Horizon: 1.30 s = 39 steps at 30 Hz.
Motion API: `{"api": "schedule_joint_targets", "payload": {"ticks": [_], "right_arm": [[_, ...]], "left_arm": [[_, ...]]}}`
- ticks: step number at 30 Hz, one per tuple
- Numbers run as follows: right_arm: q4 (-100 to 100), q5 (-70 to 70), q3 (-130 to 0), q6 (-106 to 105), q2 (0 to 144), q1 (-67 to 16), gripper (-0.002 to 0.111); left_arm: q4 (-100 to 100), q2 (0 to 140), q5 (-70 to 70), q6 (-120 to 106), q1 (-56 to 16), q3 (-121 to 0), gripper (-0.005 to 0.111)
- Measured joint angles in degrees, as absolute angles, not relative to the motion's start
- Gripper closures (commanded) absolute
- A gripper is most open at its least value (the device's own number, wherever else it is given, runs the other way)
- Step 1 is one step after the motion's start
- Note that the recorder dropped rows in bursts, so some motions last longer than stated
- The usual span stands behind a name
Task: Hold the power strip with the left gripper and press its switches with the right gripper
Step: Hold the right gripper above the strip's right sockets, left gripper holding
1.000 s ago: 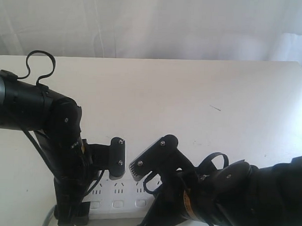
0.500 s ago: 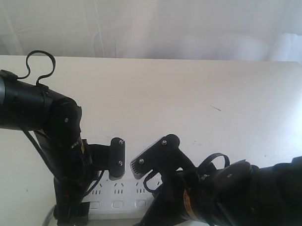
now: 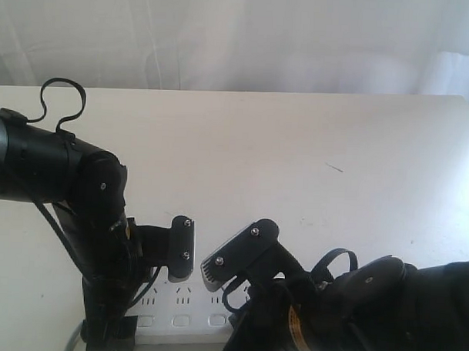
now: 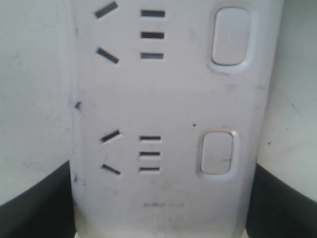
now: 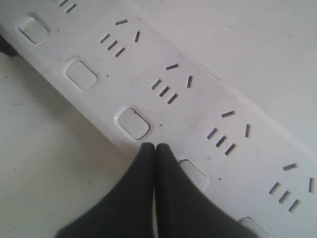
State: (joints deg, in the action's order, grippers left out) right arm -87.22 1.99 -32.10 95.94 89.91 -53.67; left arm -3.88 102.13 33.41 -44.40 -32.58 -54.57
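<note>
The white power strip (image 3: 182, 301) lies along the table's front edge, partly behind both arms. In the left wrist view the power strip (image 4: 168, 99) fills the gap between the black fingers (image 4: 34, 206). They press on its two long sides, so the left gripper (image 4: 158, 198) is shut on it. Two switches (image 4: 217, 153) show there. The left gripper (image 3: 179, 254) hangs over the strip's left part. The right gripper (image 5: 150, 147) is shut and holds nothing. Its tip sits at the strip's edge between two switches (image 5: 133, 123). In the exterior view the right gripper (image 3: 224, 264) hovers just right of the left one.
The white table (image 3: 296, 162) stretches away behind the arms to a pale curtain at the back. A grey cord (image 3: 75, 339) leaves the strip at the lower left. The left arm's black cable loop (image 3: 60, 100) stands up at the left.
The right arm has sunk a little and drawn toward the front edge, its jaw plate now lower over the strip. The left arm has hardly moved.
</note>
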Motion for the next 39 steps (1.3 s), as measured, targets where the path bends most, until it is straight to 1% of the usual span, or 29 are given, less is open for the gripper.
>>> {"api": "schedule_joint_targets", "payload": {"ticks": [18, 29, 39], "right_arm": [[-87.2, 4.9, -31.9, 96.0, 89.8, -53.7, 0.108], [-87.2, 7.1, -31.8, 96.0, 85.2, -53.7, 0.108], [-87.2, 7.6, -31.8, 96.0, 87.3, -53.7, 0.108]], "left_arm": [[-4.5, 102.1, 33.4, -44.0, -32.6, -54.6, 0.106], [-4.5, 102.1, 33.6, -44.6, -32.6, -54.6, 0.106], [-4.5, 102.1, 33.7, -45.0, -32.6, -54.6, 0.106]]}}
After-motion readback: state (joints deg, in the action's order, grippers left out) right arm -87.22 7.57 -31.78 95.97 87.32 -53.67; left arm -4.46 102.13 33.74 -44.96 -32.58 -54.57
